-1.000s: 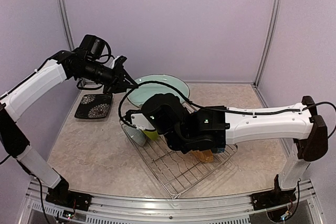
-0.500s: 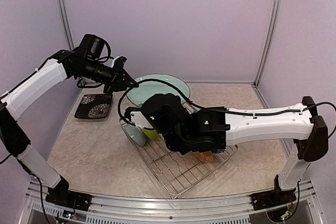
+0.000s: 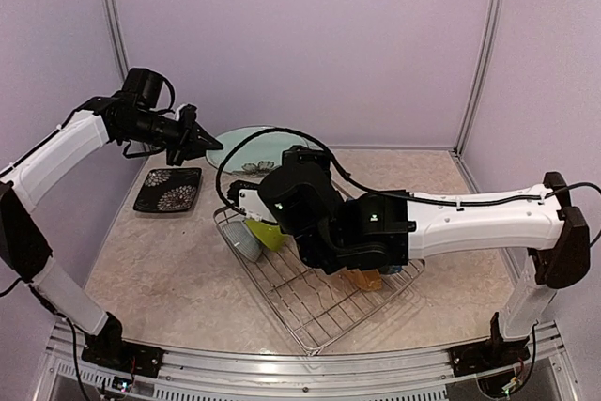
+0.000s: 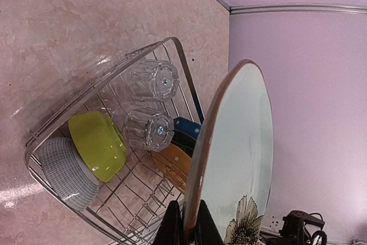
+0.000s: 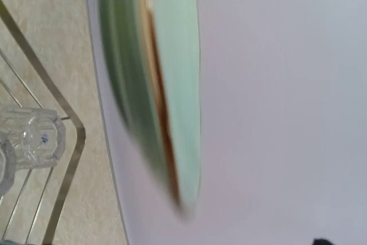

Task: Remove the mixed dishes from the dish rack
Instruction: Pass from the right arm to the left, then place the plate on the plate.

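- Two arms reach over the beige stone-look table (image 3: 160, 269): the right arm (image 3: 470, 218) stretches low across the dish rack (image 3: 315, 321), while the left arm (image 3: 66, 147) is raised near the back-left wall.
- Silver wire dish rack sits at mid-table, set at an angle, partly hidden beneath the right arm.
- Pale teal round plate (image 3: 239, 147), brown-rimmed with a flower motif, hangs in the air at the rack's far-left side, tilted. The left gripper (image 3: 197, 145) pinches its rim, dark fingers (image 4: 172, 228) on either face of the edge.
- Black square plate (image 3: 167, 189) with white floral pattern lies flat on the table left of the rack, apart from it.
- Lime bowl (image 4: 98, 144) stands on edge in the rack's left end, touching a pale ribbed bowl (image 4: 64, 170) to its left.
- Orange-dotted plate (image 4: 175, 164) and blue-dotted plate (image 4: 186, 127) stand upright among the tines, side by side.
- Two clear glasses (image 4: 153, 80) lie on their sides near the rack's far rim, close together.
- Right gripper: fingers spread wide open.
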Controlling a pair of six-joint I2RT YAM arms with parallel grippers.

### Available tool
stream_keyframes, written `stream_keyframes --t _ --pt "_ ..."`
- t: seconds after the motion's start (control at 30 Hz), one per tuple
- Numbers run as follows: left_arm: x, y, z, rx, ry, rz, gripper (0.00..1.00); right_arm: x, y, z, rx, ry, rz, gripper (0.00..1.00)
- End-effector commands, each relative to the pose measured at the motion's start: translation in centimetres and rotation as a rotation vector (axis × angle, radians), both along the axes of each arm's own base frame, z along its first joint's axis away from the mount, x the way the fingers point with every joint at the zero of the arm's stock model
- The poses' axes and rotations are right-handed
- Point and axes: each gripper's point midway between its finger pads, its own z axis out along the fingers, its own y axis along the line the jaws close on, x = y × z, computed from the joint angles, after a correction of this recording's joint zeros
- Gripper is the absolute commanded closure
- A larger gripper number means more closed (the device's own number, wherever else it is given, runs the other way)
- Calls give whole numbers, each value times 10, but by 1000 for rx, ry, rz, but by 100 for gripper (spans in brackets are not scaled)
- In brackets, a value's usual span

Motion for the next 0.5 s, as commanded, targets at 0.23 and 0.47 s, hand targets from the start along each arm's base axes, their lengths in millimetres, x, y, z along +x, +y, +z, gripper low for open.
stream_keyframes --t 0.23,0.47 --pt "42 93 33 -49 -186 291 100 -1 -30 43 276 31 -55 1" --pt "58 174 2 -48 -145 539 100 1 -45 55 432 108 -90 1"
